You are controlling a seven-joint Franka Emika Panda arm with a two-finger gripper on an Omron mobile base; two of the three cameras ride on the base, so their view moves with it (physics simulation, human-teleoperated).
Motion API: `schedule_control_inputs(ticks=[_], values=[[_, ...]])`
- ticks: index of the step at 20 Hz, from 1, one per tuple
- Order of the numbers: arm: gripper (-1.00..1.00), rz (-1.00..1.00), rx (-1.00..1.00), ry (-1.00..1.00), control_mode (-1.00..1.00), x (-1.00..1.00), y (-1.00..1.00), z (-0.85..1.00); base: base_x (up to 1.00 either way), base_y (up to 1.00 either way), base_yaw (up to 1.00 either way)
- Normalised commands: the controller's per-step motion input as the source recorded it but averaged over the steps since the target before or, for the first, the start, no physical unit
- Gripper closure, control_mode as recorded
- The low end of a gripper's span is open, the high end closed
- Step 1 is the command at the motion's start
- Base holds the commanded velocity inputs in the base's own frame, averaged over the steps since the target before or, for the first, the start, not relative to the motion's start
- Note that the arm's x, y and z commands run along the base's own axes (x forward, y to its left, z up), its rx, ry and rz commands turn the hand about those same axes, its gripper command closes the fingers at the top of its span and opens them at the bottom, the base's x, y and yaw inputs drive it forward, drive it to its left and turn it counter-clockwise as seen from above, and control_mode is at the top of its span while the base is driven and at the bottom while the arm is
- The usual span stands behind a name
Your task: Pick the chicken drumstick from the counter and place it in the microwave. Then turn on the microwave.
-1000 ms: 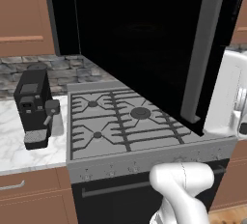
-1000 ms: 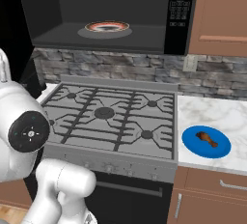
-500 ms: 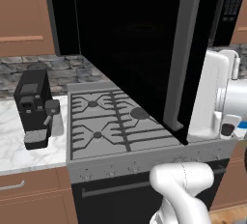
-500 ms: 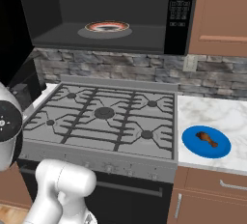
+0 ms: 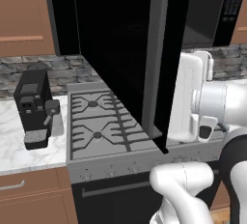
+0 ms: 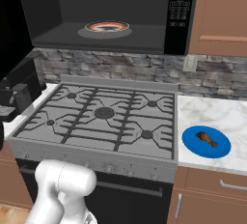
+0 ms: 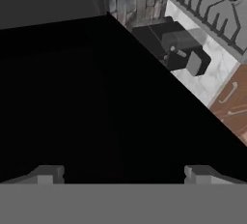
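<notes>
Gripper: the gripper (image 7: 123,172) stands with its jaws spread wide and nothing between them; in the hand view the two finger tips (image 7: 47,174) rise before the black face of the open door.
Drumstick: the chicken drumstick (image 6: 206,138) lies on a blue plate (image 6: 193,146), untouched.
Plate: it rests on the bench (image 6: 226,117), white marble, just right of the gas stove (image 6: 103,121).
Microwave: the microwave (image 6: 103,13) hangs above the stove with its door (image 5: 120,49) swung open toward the robot; a round turntable plate (image 6: 107,26) sits on the grey floor inside. The button panel (image 6: 177,6) is at its right edge.
Door handle: the long grey bar handle (image 5: 155,54) runs down the door's edge, close by the arm's white wrist in the left base view.
Coffee machine: a small black coffee machine (image 5: 34,107) stands on the marble left of the stove.
Arm: well apart from the drumstick, on the stove's far side from the plate.
</notes>
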Motion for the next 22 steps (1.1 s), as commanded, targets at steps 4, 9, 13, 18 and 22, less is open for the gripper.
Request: schedule_control_inputs(ticks=[4, 9, 13, 18, 22], values=[[-1.00, 0.00, 0.06, 0.00, -1.00, 0.10, 0.48, -0.20, 0.00, 0.00, 0.00], [-1.00, 0.00, 0.03, 0.00, -1.00, 0.16, 0.07, -0.08, 0.00, 0.00, 0.00], [-1.00, 0.03, -0.01, -0.13, -1.00, 0.04, -0.41, 0.15, 0.00, 0.00, 0.00], [-1.00, 0.01, -0.10, -0.09, -1.00, 0.00, -0.44, 0.10, 0.00, 0.00, 0.00], [-1.00, 0.00, -0.16, -0.14, -1.00, 0.00, -0.49, 0.05, 0.00, 0.00, 0.00]])
